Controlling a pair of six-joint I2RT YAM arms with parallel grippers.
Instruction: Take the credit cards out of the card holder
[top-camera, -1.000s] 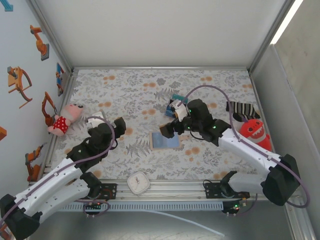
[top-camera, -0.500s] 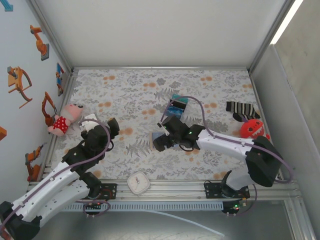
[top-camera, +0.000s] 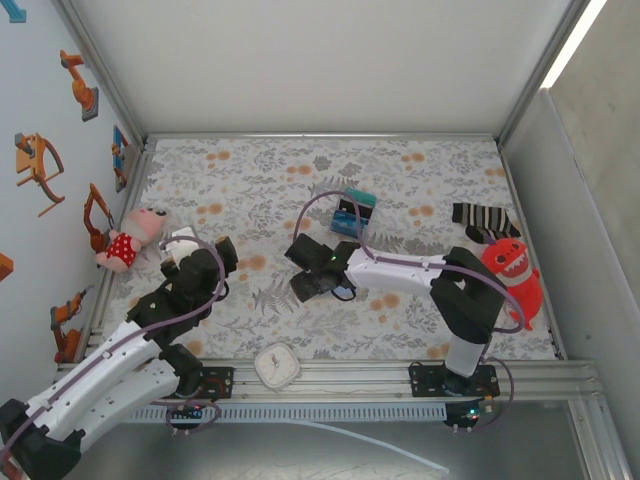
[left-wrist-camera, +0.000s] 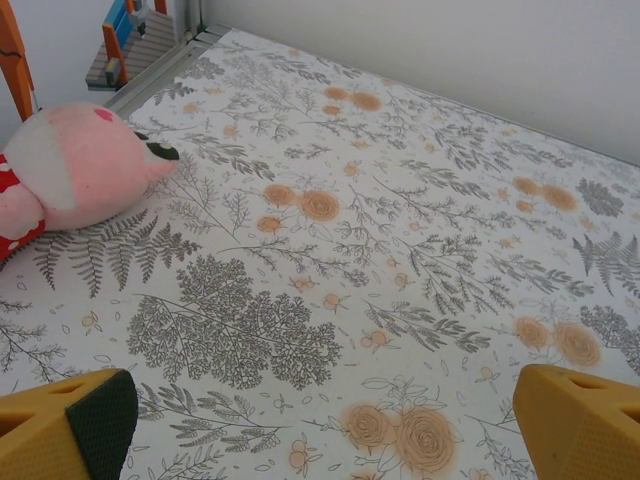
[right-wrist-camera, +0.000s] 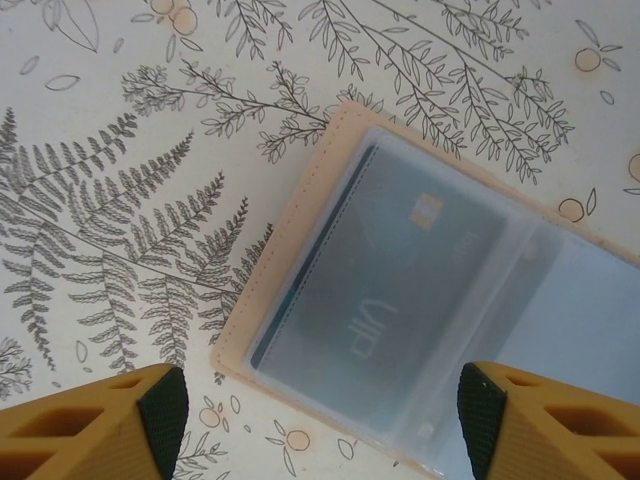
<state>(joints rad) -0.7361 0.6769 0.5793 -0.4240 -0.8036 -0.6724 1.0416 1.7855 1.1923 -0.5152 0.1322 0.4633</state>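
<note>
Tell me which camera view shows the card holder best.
The right wrist view: the card holder lies open, close up, a grey VIP card visible under its clear sleeve. In the top external view the right gripper hangs over it, hiding nearly all. The left wrist view faces the pink plush toy.

I counted one card holder (right-wrist-camera: 282, 245), one card (right-wrist-camera: 400, 270) in its clear sleeve, two toys, a pink plush (top-camera: 130, 238) and a red plush (top-camera: 510, 268), one striped sock (top-camera: 483, 220), one teal block (top-camera: 352, 211) and one small white square object (top-camera: 277, 365).
</note>
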